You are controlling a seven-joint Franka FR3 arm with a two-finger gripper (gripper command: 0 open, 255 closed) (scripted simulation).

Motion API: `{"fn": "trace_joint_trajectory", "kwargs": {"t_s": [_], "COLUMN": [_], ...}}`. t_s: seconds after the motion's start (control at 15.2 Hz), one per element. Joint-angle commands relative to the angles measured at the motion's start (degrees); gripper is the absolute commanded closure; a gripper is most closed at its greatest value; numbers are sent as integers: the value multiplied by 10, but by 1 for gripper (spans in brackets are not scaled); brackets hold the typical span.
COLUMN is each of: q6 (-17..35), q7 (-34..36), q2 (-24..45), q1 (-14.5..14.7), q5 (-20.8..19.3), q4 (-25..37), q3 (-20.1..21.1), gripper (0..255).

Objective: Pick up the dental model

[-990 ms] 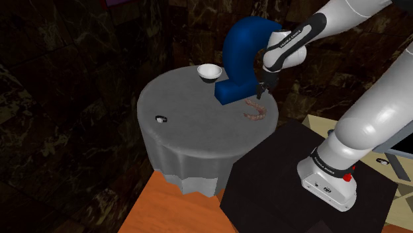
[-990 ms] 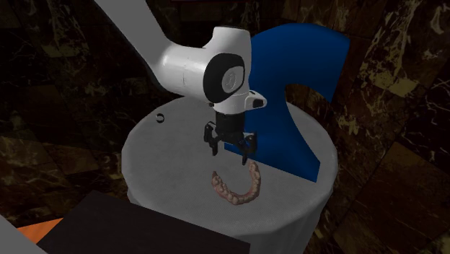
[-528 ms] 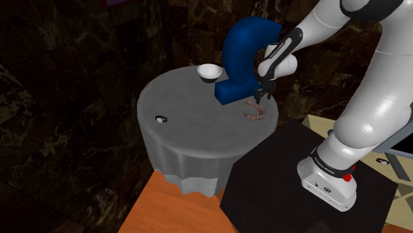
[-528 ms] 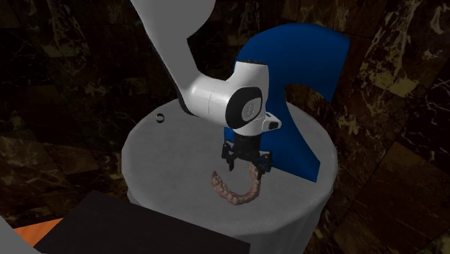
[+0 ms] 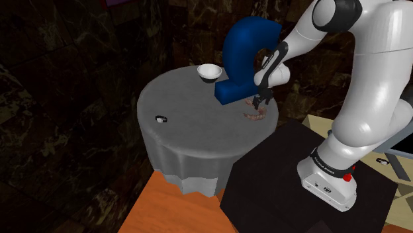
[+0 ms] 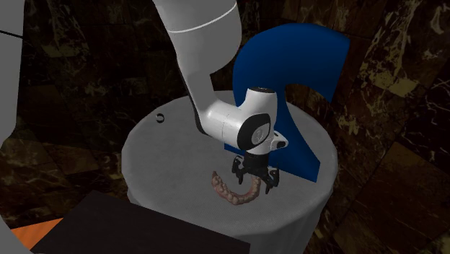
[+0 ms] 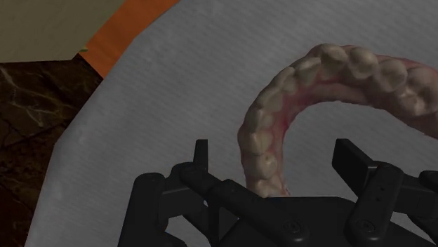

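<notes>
Gripper (image 5: 260, 102) now sits low over the round grey table (image 5: 192, 126), its two black fingers spread apart and straddling one end of the dental model (image 5: 254, 116). A second ago it hung well above the tabletop beside the blue curved block (image 5: 241, 53). Half a second ago it was partway down, and it has since dropped to the model's level just in front of the block's foot.

In the second exterior view the gripper (image 6: 254, 182) stands over the end of the dental model (image 6: 229, 193) that lies nearest the blue curved block (image 6: 303, 72). The white wrist has come down with it, and more of the arm's upper link leans in above.

From the wrist view the gripper (image 7: 275, 151) is open. One finger stands on each side of the pink-and-cream arch of teeth, and a gap shows between each finger and the dental model (image 7: 330, 70), so nothing is clasped.

The model itself has not shifted across the frames. It lies flat on the table (image 6: 166, 159), close in front of the block. A white bowl (image 5: 209, 71) rests just beside the block, and a small dark-and-white object (image 5: 160, 120) lies well apart from the block, near the table's edge. Both are unmoved.
</notes>
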Motion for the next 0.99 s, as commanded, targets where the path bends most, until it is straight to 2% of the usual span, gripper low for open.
{"fn": "trace_joint_trajectory", "kwargs": {"t_s": [0.0,0.26,0.33,0.92], "q6": [11,25,25,25], "q7": [-2,-3,-3,-3], "q2": [16,37,36,37], "q1": [-3,-7,-7,-7], "q5": [3,6,6,6], "q4": [5,12,11,12], "q3": [3,7,7,7], "gripper": [0,0,255,255]}}
